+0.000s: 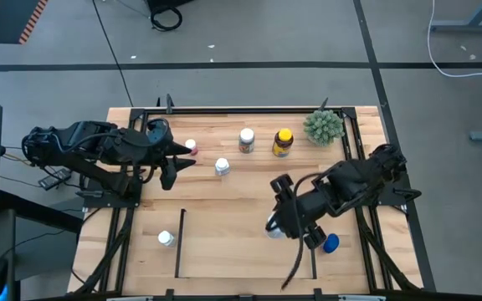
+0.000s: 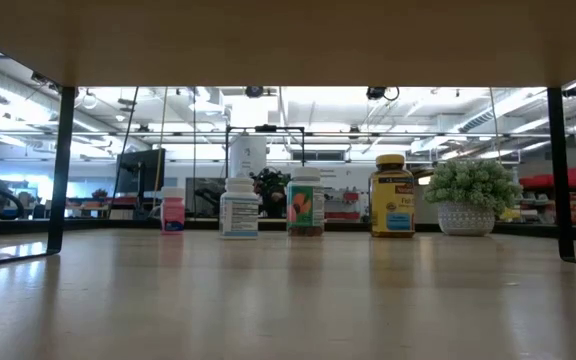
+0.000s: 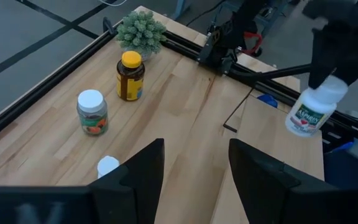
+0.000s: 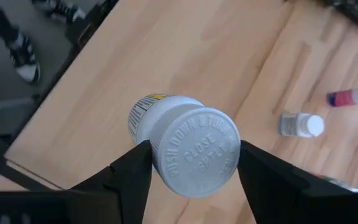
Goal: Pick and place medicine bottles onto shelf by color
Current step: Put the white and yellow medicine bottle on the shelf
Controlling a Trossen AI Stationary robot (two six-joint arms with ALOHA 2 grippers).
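White-capped bottle (image 4: pixel 185 146) with embossed lid, pinched by right tool (image 4: pixel 191 168).

Even overhead lighting; soft, short shadows fall beneath the arms on the wooden table (image 1: pixel 224 201). Ceiling lights (image 2: pixel 298 105) glare brightly in the low view. Near fingers (image 3: pixel 138 171) and bottle cap (image 4: pixel 197 152) appear slightly blurred.

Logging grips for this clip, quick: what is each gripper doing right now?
Left gripper: open, holding nothing, above the table's back left.
Right gripper: shut on a white bottle by its cap, near the shelf.
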